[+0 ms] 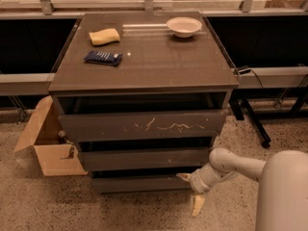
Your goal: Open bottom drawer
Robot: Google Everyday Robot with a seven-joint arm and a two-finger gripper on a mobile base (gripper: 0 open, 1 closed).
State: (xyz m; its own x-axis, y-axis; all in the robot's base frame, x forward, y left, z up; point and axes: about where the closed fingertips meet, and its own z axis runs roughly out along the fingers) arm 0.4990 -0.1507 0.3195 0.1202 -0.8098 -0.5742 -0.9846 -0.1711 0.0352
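Observation:
The bottom drawer (139, 183) is the cabinet's lowest, slimmest dark grey-brown front, just above the floor. Above it sit the middle drawer front (144, 158) and the big white-scratched top front (144, 125). My gripper (190, 191) is at the bottom drawer's right end, on a white arm coming in from the lower right. One finger (183, 177) points left against the drawer's right edge; the other finger (197, 205) hangs down toward the floor. The fingers are spread apart and hold nothing.
On the cabinet top (154, 61) lie a yellow sponge (104, 36), a dark blue packet (102, 57) and a white bowl (183, 26). An open cardboard box (50, 148) stands on the floor at the cabinet's left. Black table legs (250, 121) stand at right.

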